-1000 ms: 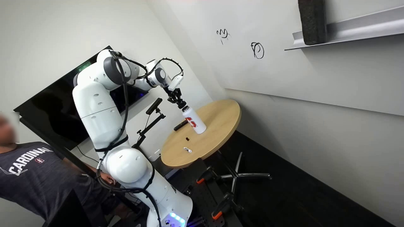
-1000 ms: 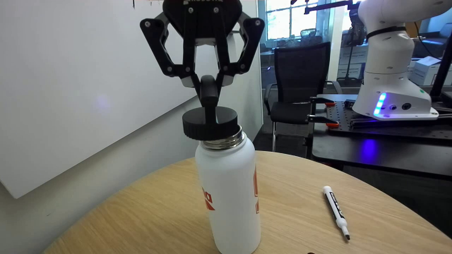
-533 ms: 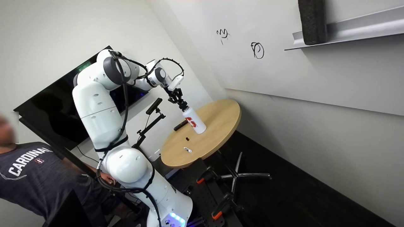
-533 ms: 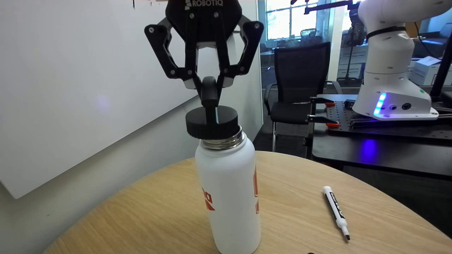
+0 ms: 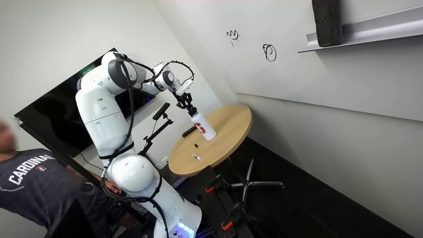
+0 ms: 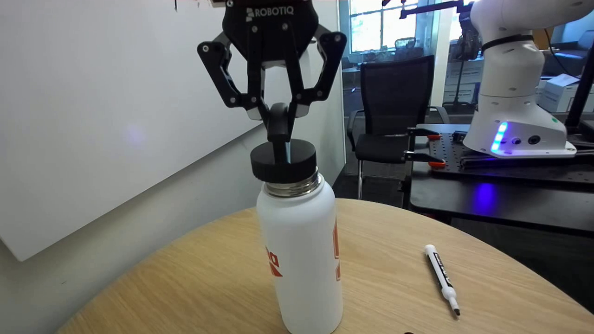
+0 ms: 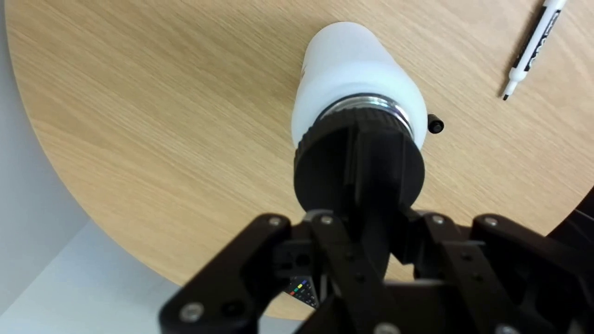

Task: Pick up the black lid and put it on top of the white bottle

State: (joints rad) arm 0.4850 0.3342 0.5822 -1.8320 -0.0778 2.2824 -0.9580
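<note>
Your tool (image 6: 278, 119), nearly closed, pinches the black lid (image 6: 284, 171) by its raised handle (image 6: 278, 132), presumably to leave the underside free for the white bottle (image 6: 299, 253) standing upright right beneath, slightly off-centre.

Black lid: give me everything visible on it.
The black lid is round and plastic-looking, with a ribbed side and a raised handle on top. The gripper is closed on that handle. The lid is held roughly level at the shiny threaded neck of the white bottle, off-centre and not screwed down. Whether lid and neck touch isn't clear.
</note>
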